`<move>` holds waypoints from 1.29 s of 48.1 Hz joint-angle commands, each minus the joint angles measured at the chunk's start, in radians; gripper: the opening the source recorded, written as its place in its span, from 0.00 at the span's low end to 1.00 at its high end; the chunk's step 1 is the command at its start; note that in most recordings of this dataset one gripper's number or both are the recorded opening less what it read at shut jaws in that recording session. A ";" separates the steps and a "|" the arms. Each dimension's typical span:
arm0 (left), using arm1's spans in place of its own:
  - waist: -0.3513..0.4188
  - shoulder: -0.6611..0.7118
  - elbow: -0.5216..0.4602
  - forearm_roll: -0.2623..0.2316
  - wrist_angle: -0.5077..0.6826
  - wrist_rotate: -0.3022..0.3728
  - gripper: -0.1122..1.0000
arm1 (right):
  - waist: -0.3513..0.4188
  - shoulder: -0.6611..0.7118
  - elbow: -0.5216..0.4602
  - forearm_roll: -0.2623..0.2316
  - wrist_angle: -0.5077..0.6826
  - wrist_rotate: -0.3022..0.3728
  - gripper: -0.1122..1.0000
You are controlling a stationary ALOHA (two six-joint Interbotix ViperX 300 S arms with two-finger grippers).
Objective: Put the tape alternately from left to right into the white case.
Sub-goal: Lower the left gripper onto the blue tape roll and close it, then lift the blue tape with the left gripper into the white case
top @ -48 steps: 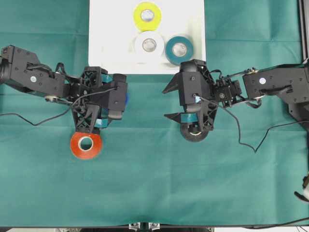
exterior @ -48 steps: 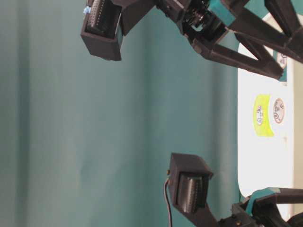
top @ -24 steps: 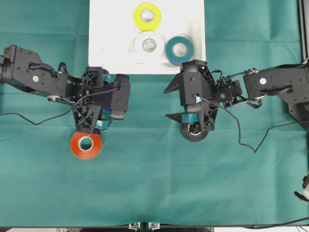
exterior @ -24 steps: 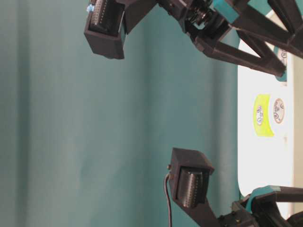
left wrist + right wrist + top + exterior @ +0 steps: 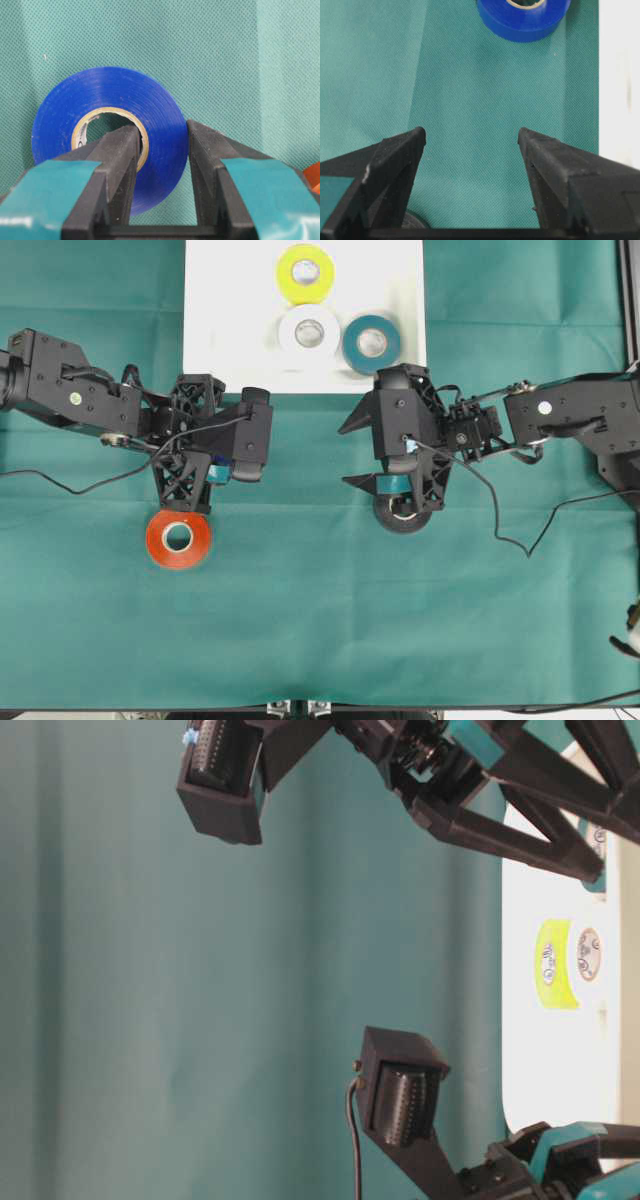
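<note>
The orange tape roll [image 5: 178, 538] lies flat on the green worktop [image 5: 320, 630]. Just above it, the left claw [image 5: 162, 150] is clamped on the blue tape roll [image 5: 107, 135], one finger inside the core. The white case [image 5: 225, 330] holds yellow [image 5: 306, 271], white [image 5: 309, 332] and teal [image 5: 371, 341] rolls. The right claw [image 5: 470, 145] is spread wide, gripping nothing, over a black roll [image 5: 402, 516].

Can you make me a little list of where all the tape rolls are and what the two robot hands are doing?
In the case: yellow roll, white roll, teal roll
On the cloth: orange roll, black roll, blue roll
Left gripper: shut on the blue roll, one finger inside its hole
Right gripper: open, holding nothing
</note>
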 commanded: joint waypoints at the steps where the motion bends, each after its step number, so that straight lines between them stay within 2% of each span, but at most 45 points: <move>1: 0.003 -0.025 -0.015 0.002 -0.005 0.002 0.07 | 0.005 -0.025 -0.008 -0.002 -0.009 0.002 0.81; 26: -0.032 -0.224 -0.018 0.000 0.067 0.000 0.07 | 0.003 -0.025 -0.008 -0.002 -0.009 0.002 0.81; 37: -0.025 -0.241 -0.018 0.000 0.075 0.002 0.07 | 0.005 -0.023 -0.008 -0.002 -0.008 0.002 0.81; 44: 0.008 -0.236 -0.017 0.003 0.080 0.006 0.07 | 0.005 -0.025 -0.009 -0.002 -0.009 0.002 0.81; 62: 0.189 -0.215 -0.026 0.008 0.072 0.015 0.07 | 0.005 -0.025 -0.009 -0.002 -0.017 0.002 0.81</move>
